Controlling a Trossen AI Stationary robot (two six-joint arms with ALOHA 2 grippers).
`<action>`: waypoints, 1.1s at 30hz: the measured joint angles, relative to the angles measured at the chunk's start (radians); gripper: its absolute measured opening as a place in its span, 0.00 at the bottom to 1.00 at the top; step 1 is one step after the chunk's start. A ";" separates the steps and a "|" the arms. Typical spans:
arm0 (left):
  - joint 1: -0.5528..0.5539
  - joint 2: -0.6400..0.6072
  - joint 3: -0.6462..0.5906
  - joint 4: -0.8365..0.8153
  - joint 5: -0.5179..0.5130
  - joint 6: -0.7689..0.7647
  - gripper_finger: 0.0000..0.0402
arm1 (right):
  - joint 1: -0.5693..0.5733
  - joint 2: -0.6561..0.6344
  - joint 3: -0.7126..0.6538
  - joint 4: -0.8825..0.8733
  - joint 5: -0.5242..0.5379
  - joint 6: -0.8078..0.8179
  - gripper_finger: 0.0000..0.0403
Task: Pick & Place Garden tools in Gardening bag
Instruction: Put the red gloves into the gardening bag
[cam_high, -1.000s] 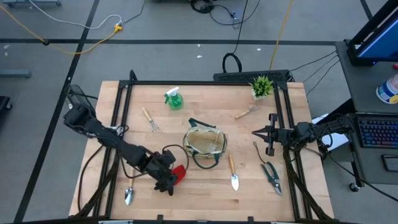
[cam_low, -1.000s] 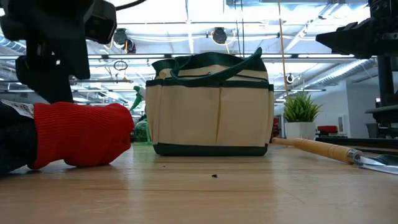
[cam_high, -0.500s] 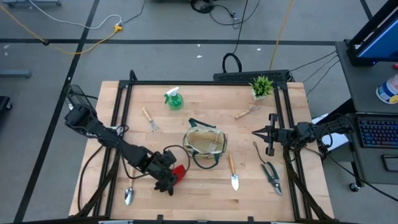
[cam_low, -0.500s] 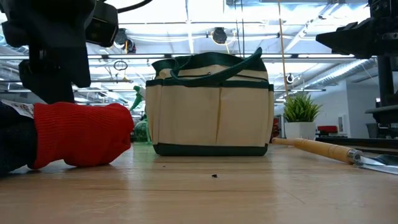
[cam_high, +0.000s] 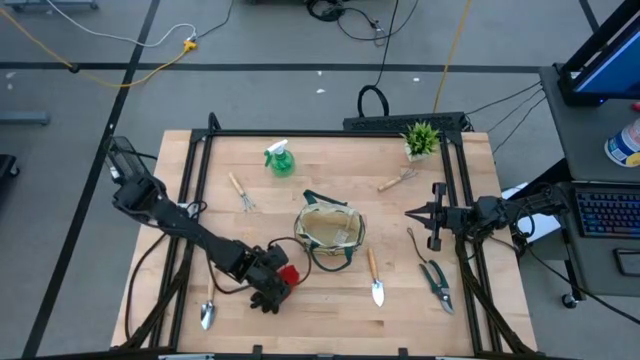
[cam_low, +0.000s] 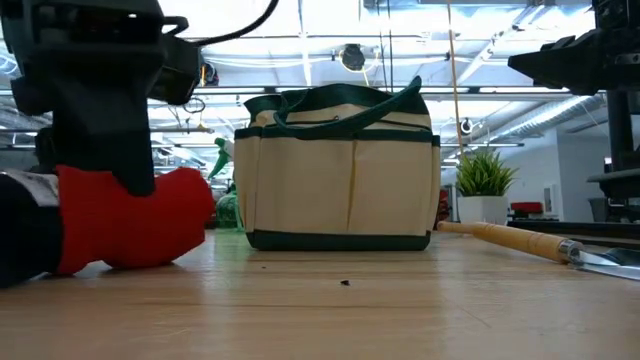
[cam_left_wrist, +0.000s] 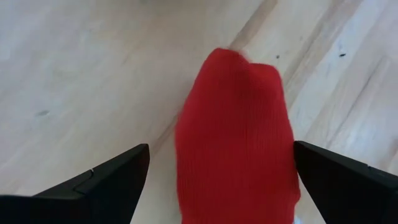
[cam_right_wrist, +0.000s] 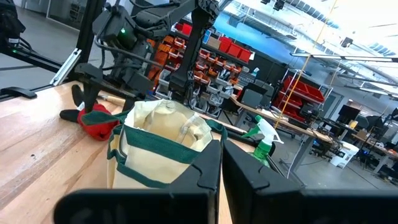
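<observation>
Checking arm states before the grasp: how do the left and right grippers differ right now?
The left gripper is open, its fingers either side of the red glove near the table's front; the right gripper is shut and empty. The left is down at the table; the right waits at the right edge, aimed toward the gardening bag. Both are dark two-finger grippers.

Bright overhead light, soft shadows
</observation>
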 joint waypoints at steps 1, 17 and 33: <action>0.000 0.011 0.000 0.003 0.003 -0.001 1.00 | 0.000 0.000 0.000 0.000 0.000 0.000 0.02; -0.015 0.052 0.000 0.001 0.015 -0.002 1.00 | 0.000 0.000 0.000 -0.002 0.000 0.002 0.02; -0.023 0.052 0.000 0.000 0.022 0.057 0.99 | 0.000 0.000 0.000 -0.002 0.000 0.002 0.02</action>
